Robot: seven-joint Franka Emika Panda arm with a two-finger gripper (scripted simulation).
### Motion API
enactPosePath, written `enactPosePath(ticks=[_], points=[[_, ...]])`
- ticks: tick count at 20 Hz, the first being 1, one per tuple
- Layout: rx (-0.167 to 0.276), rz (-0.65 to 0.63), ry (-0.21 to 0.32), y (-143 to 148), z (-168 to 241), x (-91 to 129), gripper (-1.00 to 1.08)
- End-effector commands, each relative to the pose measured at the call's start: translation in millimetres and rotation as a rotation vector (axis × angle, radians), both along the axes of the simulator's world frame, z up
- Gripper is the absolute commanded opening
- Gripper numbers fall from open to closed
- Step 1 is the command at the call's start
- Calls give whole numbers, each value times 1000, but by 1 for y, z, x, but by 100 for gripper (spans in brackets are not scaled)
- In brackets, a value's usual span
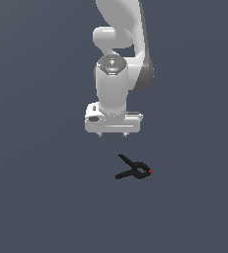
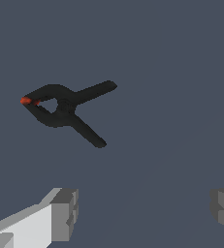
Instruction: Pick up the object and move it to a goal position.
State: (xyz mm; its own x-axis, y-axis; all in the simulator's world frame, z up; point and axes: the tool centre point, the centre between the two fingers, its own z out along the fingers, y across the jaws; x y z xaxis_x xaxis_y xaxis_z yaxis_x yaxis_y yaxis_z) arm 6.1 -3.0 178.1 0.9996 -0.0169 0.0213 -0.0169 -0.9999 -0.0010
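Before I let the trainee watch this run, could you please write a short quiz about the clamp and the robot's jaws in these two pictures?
1. True or false: the gripper is already holding the spring clamp.
2. Multiple choice: in the exterior view, the clamp's red tip points toward
A) that view's left
B) that view's right
C) straight up at the gripper
3. Short answer: in the wrist view, how do the jaws stand, and does the clamp lie between the fingers?

Key:
1. False; it hangs above the clamp, apart from it.
2. B
3. Wide open; no, the clamp lies beyond them.
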Motion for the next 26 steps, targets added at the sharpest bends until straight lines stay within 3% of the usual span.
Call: enactPosePath(ticks=[1,17,26], points=[[0,0,0,0,0,0,100],[-22,53,10,17,-11,0,100],[-29,191,15,26,-20,9,100]])
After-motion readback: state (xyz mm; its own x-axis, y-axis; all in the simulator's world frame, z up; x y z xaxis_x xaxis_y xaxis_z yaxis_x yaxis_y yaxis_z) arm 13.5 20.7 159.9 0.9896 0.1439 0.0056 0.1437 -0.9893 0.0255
